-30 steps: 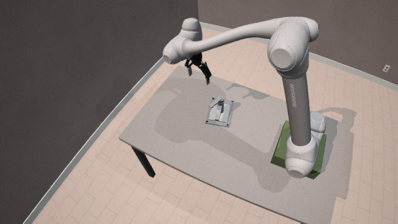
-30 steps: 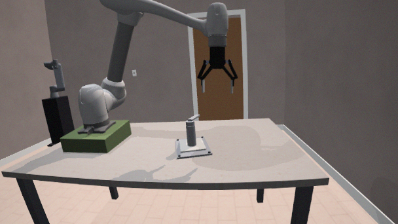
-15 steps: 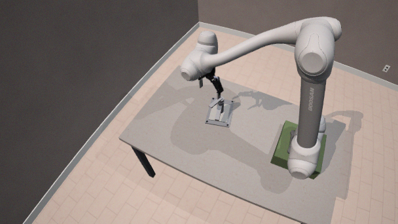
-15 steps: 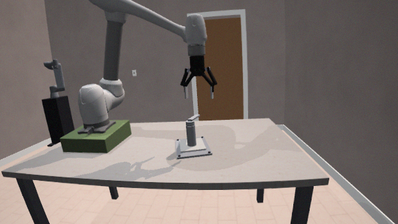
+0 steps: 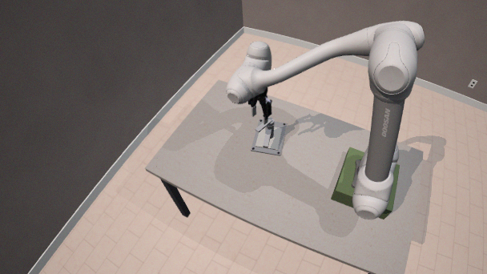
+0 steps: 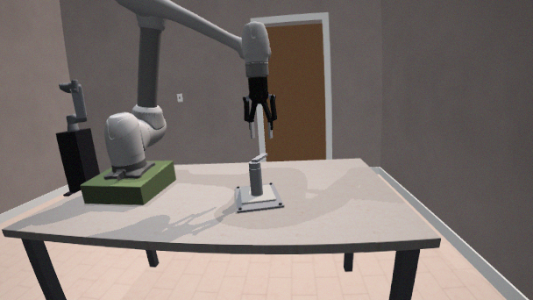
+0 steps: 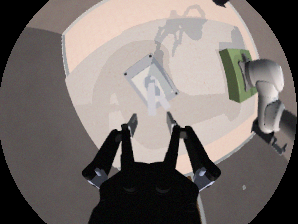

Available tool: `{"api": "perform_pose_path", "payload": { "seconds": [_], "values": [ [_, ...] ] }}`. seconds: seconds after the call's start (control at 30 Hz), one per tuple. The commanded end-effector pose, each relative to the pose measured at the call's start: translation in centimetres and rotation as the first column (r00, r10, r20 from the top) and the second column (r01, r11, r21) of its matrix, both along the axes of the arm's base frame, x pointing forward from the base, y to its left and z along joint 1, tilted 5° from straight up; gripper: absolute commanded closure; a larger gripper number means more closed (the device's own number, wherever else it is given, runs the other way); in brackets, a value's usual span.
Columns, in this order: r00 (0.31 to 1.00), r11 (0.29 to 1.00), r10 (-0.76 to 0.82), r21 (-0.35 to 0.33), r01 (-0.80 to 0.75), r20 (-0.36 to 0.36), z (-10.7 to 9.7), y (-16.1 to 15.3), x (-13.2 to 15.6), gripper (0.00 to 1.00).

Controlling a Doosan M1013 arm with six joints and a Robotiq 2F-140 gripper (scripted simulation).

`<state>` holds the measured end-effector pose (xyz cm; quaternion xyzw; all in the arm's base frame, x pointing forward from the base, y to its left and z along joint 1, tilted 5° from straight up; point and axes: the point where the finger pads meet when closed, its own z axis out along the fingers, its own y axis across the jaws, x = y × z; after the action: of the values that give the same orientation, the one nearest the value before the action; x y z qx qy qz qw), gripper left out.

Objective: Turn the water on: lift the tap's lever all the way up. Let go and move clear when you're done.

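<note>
The tap (image 6: 256,179) is a grey upright cylinder on a square metal baseplate (image 6: 259,199) near the middle of the table. Its short lever (image 6: 259,158) lies low, close to level, on top of the cylinder. The tap also shows in the top view (image 5: 268,129) and in the wrist view (image 7: 154,86). My gripper (image 6: 260,133) hangs straight above the lever with a clear gap of air between fingertips and lever. Its fingers point down, stand partly apart and hold nothing. The gripper also shows in the top view (image 5: 262,114) and in the wrist view (image 7: 149,120).
The arm's green base block (image 6: 129,182) sits at one end of the table. A black stand with a camera post (image 6: 76,153) stands behind it. A brown door (image 6: 298,88) is in the wall behind the table.
</note>
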<state>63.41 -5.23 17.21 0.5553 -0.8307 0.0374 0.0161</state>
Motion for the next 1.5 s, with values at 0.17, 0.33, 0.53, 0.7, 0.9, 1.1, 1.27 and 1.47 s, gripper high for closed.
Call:
{"api": "perform_pose_path", "payload": {
  "seconds": [0.17, 0.33, 0.53, 0.7, 0.9, 1.1, 1.27, 1.47],
  "values": [
    [1.0, 1.0, 0.0, 0.0, 0.0, 0.0, 0.01, 0.0, 0.0, 1.0],
    [1.0, 1.0, 0.0, 0.0, 0.0, 0.0, 0.01, 0.0, 0.0, 1.0],
    [1.0, 1.0, 0.0, 0.0, 0.0, 0.0, 0.01, 0.0, 0.0, 1.0],
    [1.0, 1.0, 0.0, 0.0, 0.0, 0.0, 0.01, 0.0, 0.0, 1.0],
    [1.0, 1.0, 0.0, 0.0, 0.0, 0.0, 0.01, 0.0, 0.0, 1.0],
    [1.0, 1.0, 0.0, 0.0, 0.0, 0.0, 0.01, 0.0, 0.0, 1.0],
    [1.0, 1.0, 0.0, 0.0, 0.0, 0.0, 0.01, 0.0, 0.0, 0.63],
    [1.0, 1.0, 0.0, 0.0, 0.0, 0.0, 0.01, 0.0, 0.0, 0.63]
  ]
}}
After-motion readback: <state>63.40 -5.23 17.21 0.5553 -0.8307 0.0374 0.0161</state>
